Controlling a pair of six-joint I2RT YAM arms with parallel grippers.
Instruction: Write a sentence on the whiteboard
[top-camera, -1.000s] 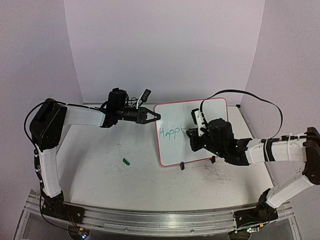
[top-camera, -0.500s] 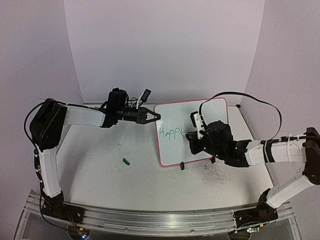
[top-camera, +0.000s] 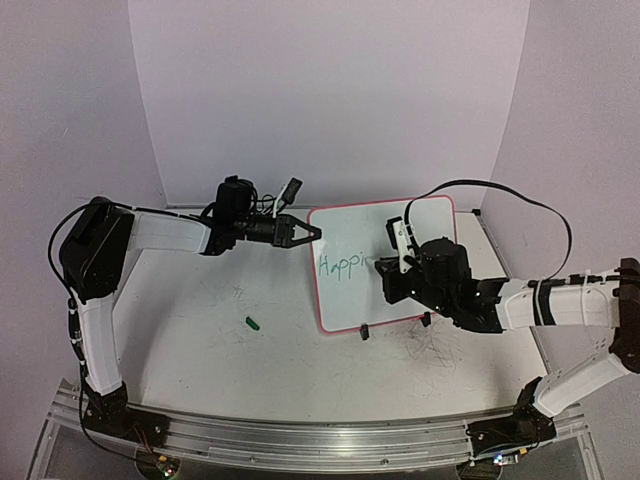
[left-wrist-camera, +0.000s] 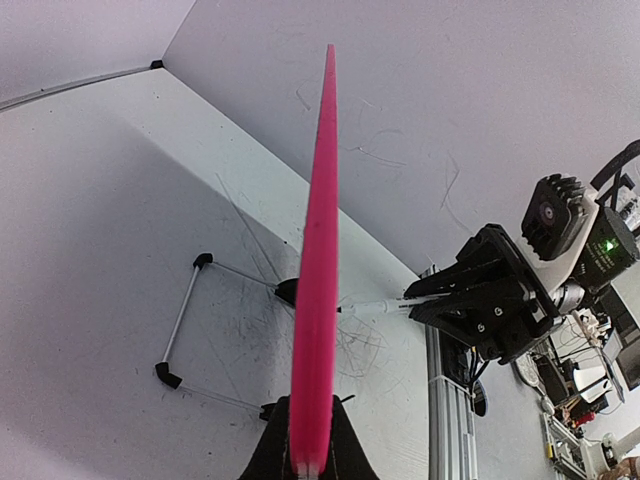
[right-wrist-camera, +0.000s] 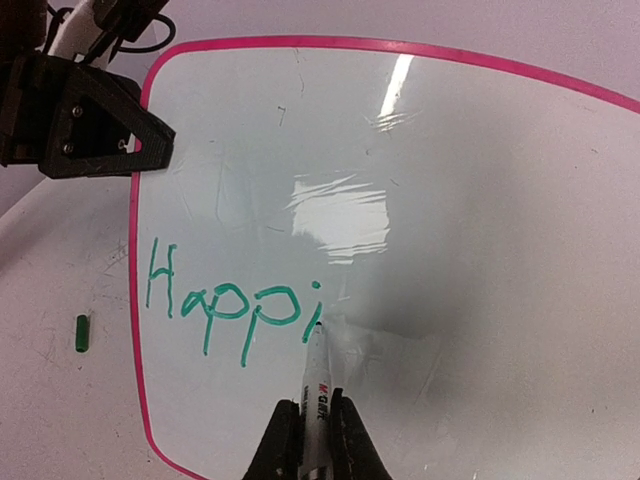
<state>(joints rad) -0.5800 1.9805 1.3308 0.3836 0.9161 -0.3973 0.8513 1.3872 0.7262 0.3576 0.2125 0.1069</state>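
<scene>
At the far left, the left hand (top-camera: 315, 232) reaches in from the side and is clenched on the left rim of the whiteboard (top-camera: 350, 300), near its upper corner. Its wrist camera sees that rim edge-on as a bright pink strip (left-wrist-camera: 318, 250) rising from between the fingers. Below and to the left of the board, well apart from it, a small green cap (top-camera: 253, 322) lies on the white surface (top-camera: 200, 350).

The whiteboard stands tilted on the right half of the surface, leaning back on a thin wire stand (left-wrist-camera: 190, 320) with black feet. It is glossy white with rounded corners and a thin pink edge. Its face (right-wrist-camera: 480, 200) reflects the room lights as bright patches.

The only readable word is the green writing (top-camera: 342, 264) on the left half of the board, about halfway up. It says "Happi" (right-wrist-camera: 232, 305) in thin, loose strokes, with a tall capital H and long tails on both p's. It is small against the board, and the face to its right is blank.

A white marker (right-wrist-camera: 316, 385) has its tip on the board at the foot of the "i". The black and red print on its barrel is too small to read. The right hand (top-camera: 390, 282) comes in from the right and grasps the marker between both fingers (right-wrist-camera: 350, 440). Grey scribbles (top-camera: 430, 350) mark the surface in front of the board's lower right corner.
</scene>
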